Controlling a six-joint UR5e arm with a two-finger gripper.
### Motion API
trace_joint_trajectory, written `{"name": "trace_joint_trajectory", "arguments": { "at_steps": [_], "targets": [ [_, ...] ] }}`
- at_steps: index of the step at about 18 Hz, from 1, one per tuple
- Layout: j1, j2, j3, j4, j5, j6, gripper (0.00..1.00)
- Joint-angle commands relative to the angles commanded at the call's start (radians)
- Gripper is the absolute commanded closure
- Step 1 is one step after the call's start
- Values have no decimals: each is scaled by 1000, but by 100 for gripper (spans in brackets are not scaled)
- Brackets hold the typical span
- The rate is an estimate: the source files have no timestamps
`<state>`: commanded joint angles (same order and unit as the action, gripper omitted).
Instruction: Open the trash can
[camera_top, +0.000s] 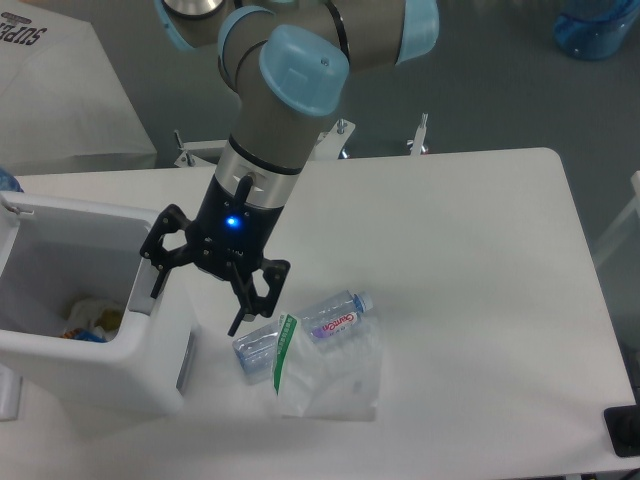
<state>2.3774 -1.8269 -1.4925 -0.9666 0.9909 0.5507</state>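
A large white boxy plastic trash can (95, 330) with rounded corners stands directly below and beside the nearer finger (157, 268) of the gripper (197, 296), mostly on its far-from-bottle side. Its top is open, showing a white interior with colourful rubbish at the bottom. A grey rectangular tab sits on its side wall below the fingers.

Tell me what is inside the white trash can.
The trash can stands open. At its bottom lie some crumpled items, white with yellow and blue bits; what they are is unclear. The near wall hides the rest of the floor. The gripper hangs open beside it.
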Motion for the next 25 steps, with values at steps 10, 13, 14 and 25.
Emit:
{"name": "trace_joint_trajectory", "arguments": {
  "at_steps": [10,13,14,25],
  "targets": [
    [121,-184,83,120,262,14,0],
    [126,-244,98,124,350,165,0],
    [126,-256,101,129,380,214,0],
    [131,-304,133,31,558,627,0]
  ]
}}
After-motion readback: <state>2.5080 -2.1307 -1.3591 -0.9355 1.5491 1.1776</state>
